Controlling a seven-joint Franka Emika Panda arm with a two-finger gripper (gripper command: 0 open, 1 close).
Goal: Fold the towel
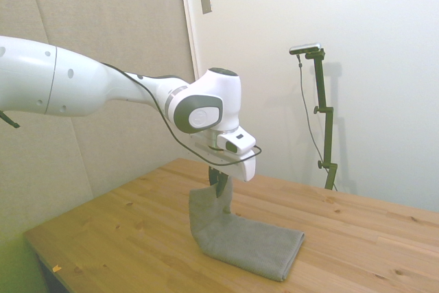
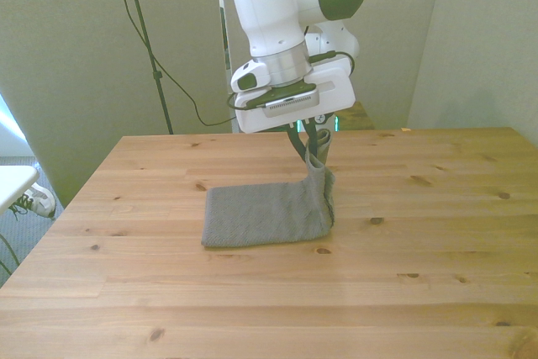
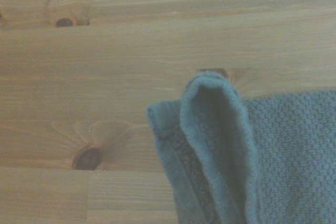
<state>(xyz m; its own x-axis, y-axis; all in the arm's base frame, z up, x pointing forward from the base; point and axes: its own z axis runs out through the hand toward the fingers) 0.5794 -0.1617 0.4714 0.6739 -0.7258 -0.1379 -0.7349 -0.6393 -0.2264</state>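
Observation:
The gray terry towel point(image 2: 261, 214) lies on the wooden table point(image 2: 420, 275), with one end pulled up off the surface. My gripper point(image 2: 313, 150) is shut on that raised end, a hand's height above the table. In the side view the towel point(image 1: 254, 241) rises as a steep flap to the gripper point(image 1: 219, 186), and the rest lies flat toward the picture's right. The wrist view shows the towel's lifted edge point(image 3: 215, 145) curled into a loop over the flat cloth.
Bare wood surrounds the towel on all sides. A shoe point(image 2: 34, 199) rests on the floor beyond the table at the front view's left edge, next to a white surface point(image 2: 13, 182).

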